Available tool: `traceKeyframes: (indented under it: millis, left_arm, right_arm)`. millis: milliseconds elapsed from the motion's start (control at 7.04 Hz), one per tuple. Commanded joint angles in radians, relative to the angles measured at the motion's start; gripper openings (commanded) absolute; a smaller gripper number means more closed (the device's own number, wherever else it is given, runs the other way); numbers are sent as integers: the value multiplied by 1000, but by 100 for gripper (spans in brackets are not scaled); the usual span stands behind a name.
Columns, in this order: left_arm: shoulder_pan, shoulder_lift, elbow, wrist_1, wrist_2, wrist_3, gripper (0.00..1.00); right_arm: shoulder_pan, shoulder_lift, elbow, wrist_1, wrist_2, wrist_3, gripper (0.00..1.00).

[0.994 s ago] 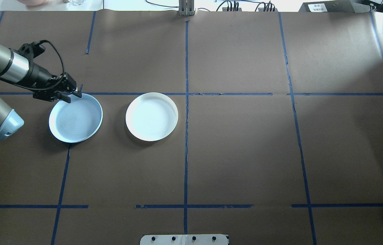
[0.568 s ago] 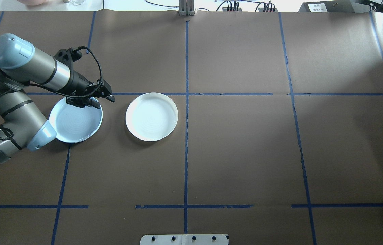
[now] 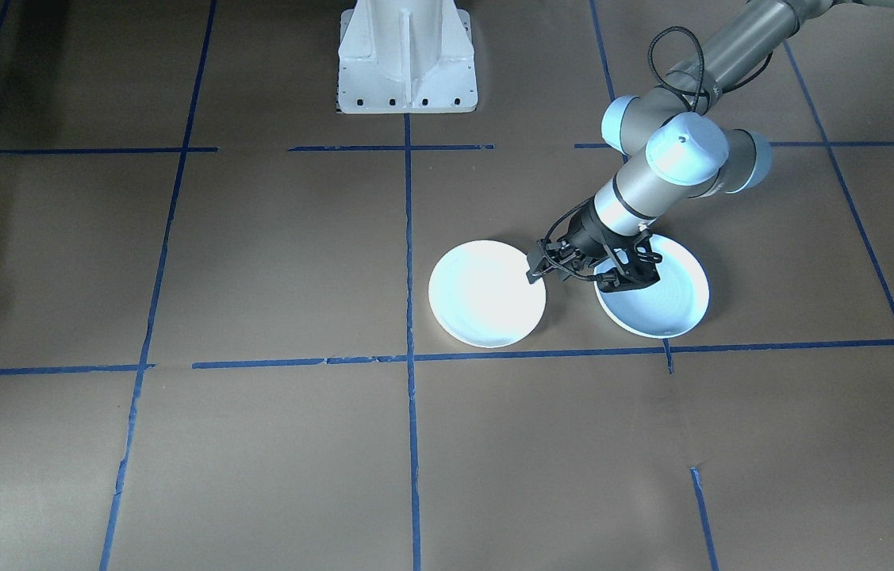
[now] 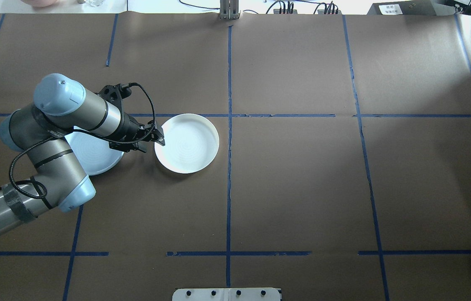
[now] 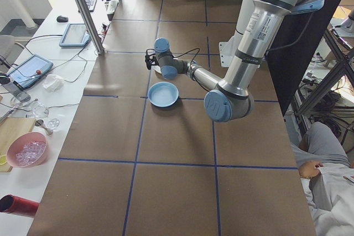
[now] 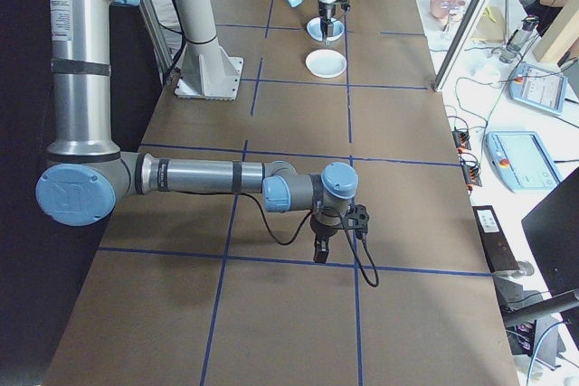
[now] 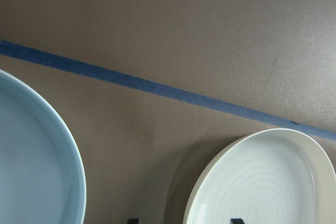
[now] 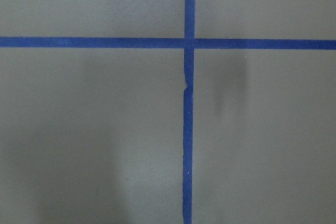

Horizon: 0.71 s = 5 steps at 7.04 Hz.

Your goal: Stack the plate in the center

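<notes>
The white plate (image 4: 187,143) lies flat near the surface's middle, the blue plate (image 4: 93,154) beside it. Stiff, glazed, likely slippery and breakable: best pinched at the raised rim. The left claw (image 4: 156,138), spread, hovers at the white plate's rim.

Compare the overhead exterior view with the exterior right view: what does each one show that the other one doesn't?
Only the overhead view shows the left tool close up, at the white plate's near rim, with the left arm covering part of the blue plate. Only the exterior right view shows the right arm, its right tool pointing down at bare brown paper far from the plates, plus side benches with tablets. Both show the two plates side by side, unstacked, and the blue tape grid.
</notes>
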Motion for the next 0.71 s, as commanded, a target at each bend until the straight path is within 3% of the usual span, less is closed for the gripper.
traceKeyframes:
  millis: [0,426,568]
  left_arm:
    - [16,-11,14,0,21,1,63]
    - [16,-16,48,-11,23,7,54]
    - [16,-25,50,-8,23,7,43]
  right_arm:
    - [0,0,0,0,0,0,100]
    - [0,0,0,0,0,0,100]
    - [0,0,0,0,0,0,100]
